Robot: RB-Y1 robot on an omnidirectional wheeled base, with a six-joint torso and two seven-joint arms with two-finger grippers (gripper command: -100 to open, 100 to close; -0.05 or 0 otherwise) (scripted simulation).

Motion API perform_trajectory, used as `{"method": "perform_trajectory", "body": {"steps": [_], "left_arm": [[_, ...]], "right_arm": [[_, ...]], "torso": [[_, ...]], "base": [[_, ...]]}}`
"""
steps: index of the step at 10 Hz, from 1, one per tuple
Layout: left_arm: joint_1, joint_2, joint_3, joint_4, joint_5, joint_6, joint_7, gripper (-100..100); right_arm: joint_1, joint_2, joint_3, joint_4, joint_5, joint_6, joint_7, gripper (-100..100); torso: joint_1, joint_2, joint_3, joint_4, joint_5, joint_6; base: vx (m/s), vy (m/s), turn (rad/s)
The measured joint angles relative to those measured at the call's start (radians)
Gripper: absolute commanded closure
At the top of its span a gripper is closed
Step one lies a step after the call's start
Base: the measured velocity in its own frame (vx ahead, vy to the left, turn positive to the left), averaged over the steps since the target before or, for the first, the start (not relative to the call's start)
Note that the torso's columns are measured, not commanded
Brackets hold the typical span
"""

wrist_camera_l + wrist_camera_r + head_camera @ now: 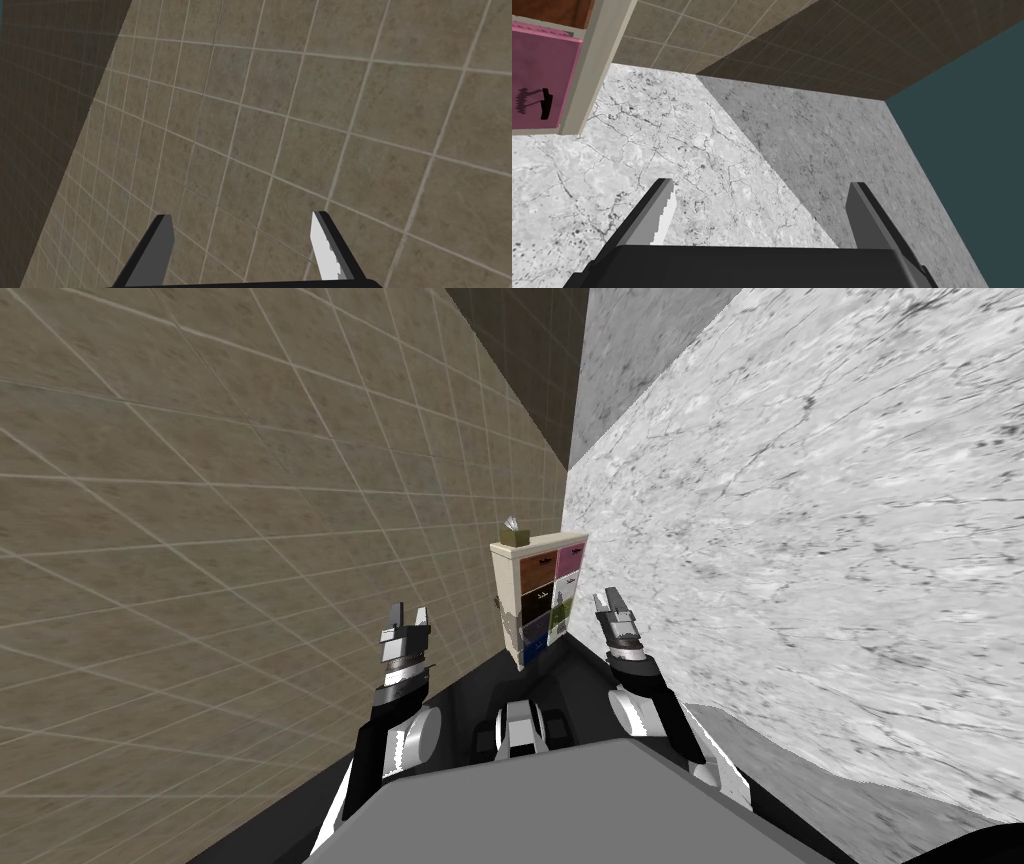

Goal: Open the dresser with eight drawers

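Observation:
A cream dresser (537, 593) with several drawers of different colours stands ahead of me against the white marbled wall. Its pink drawer (539, 82) with a dark handle appears at the edge of the right wrist view. My left gripper (407, 618) is held up to the left of the dresser, open with nothing between its fingers (162, 245), facing the brown tiled wall. My right gripper (608, 606) hovers just right of the dresser, about level with its top drawers, open and empty, with its fingers (662, 210) apart over the marbled surface.
A small box-like object (515, 533) sits on top of the dresser. The brown tiled wall (200, 538) runs along my left and the marbled wall (800, 568) along my right, meeting in a corner by the dresser.

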Motion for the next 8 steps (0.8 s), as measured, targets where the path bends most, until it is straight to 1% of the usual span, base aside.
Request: {"method": "perform_trajectory", "body": {"steps": [1,3,8], "left_arm": [[0.000,0.000,0.000,0.000,0.000,0.000,0.000,0],[0.000,0.000,0.000,0.000,0.000,0.000,0.000,0],[0.000,0.000,0.000,0.000,0.000,0.000,0.000,0]], "right_arm": [[-0.006,-0.006,0.001,0.017,0.001,-0.005,0.026,-100],[-0.009,-0.011,0.001,0.025,0.001,-0.009,0.074,-100],[-0.028,-0.026,0.003,0.075,0.004,-0.024,0.204,-100]], "torso": [[0.001,-0.001,0.000,0.000,0.000,0.000],[0.001,-0.001,-0.001,0.000,0.000,0.000],[0.001,-0.002,-0.001,0.000,0.000,0.000]], "base": [[0.030,0.032,0.007],[0.029,0.021,0.005],[0.032,0.025,0.006]]}}
